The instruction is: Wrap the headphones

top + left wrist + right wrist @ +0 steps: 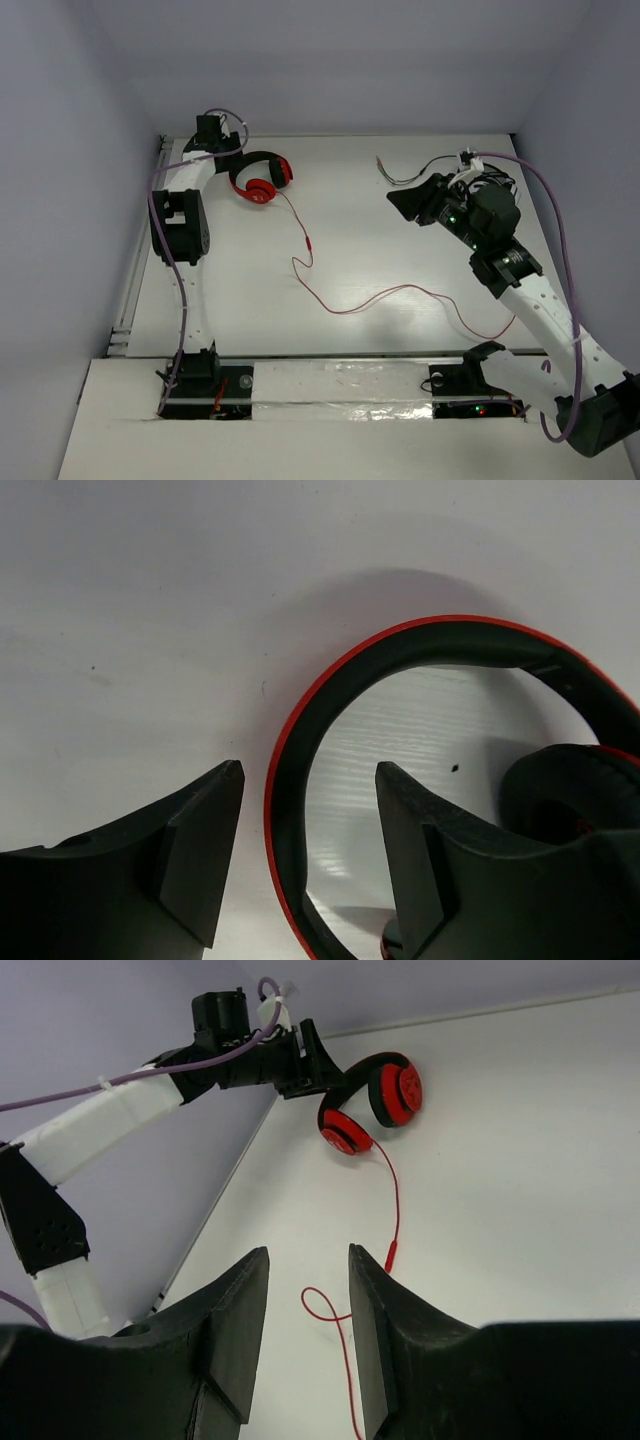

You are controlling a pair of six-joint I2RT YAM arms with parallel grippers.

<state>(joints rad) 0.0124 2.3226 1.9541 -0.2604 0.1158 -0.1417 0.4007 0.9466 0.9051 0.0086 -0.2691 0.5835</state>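
Observation:
The red headphones [262, 181] lie at the table's far left, ear cups together. Their thin red cable [345, 309] trails toward the front right in loose curves. My left gripper [233, 158] is open with its jaws astride the red-and-black headband [283, 810], not touching it; one ear cup [570, 792] shows to the right. My right gripper [405, 203] is open and empty, raised over the right half of the table. In the right wrist view the right gripper [308, 1260] faces the headphones [375, 1100], with a cable loop [322, 1305] below it.
A loose bundle of thin grey wires [398, 176] lies at the back right. Grey walls close in the left, back and right sides. A metal rail [124, 300] runs along the left table edge. The left arm [110, 1120] shows in the left half of the right wrist view.

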